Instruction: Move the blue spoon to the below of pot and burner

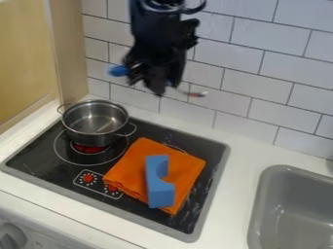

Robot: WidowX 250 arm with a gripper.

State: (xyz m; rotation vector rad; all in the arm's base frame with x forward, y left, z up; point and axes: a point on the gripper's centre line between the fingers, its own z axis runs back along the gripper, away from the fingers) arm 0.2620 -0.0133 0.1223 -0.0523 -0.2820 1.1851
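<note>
My pincer (155,82) high, upper middle of frame, clamped on blue spoon (118,71), judging by blue end poking out left, pale end out right. Spoon's long axis runs crosswise through my grip, dipping to right. Pot (96,122) on burner (90,149) sits down and left of me; goal, bare front of stove (48,167), lies past it, lower left. Next: carry spoon down-left, well clear of pot.
</note>
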